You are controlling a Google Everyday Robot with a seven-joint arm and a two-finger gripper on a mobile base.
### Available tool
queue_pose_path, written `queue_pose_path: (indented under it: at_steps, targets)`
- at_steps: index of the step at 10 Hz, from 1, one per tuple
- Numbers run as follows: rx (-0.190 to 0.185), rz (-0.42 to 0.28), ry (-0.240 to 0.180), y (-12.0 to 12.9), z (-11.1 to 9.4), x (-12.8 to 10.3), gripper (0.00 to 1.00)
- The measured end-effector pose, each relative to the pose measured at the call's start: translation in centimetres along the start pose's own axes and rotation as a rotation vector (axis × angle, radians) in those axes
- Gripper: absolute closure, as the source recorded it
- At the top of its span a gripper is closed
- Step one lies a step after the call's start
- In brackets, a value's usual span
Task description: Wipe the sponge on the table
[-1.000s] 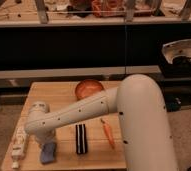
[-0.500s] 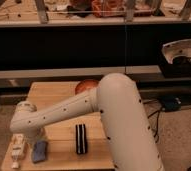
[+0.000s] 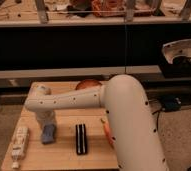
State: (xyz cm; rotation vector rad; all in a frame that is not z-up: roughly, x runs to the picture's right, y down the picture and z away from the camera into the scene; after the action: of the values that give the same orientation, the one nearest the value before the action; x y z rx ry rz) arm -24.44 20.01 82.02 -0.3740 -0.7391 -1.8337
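The blue-grey sponge point(image 3: 48, 134) lies flat on the left part of the light wooden table point(image 3: 64, 159). My white arm reaches from the right across the table, and its gripper point(image 3: 45, 121) points down directly over the sponge's far end, at or just above it. The wrist hides where the gripper meets the sponge.
A white bottle-like object point(image 3: 19, 143) lies along the table's left edge. A black striped block point(image 3: 80, 139) sits to the right of the sponge, and an orange stick-shaped item point(image 3: 107, 132) is beside my arm. An orange bowl point(image 3: 88, 84) shows at the table's far edge.
The sponge has slid first left, then toward the far side of the table, with the gripper over it. The arm's elbow has swung right and its forearm now lies more level.
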Motion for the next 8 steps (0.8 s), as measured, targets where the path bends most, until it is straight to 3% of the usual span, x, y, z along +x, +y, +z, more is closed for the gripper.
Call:
queue_pose_path:
  at_steps: [2,4,8]
  targets:
    - [0.011,0.046,0.003,2.0,-0.3,-0.4,0.48]
    - [0.024,0.067,0.007,2.0,-0.3,-2.0,0.48]
    - [0.043,0.080,0.032,0.9,-1.1,-8.7,0.48]
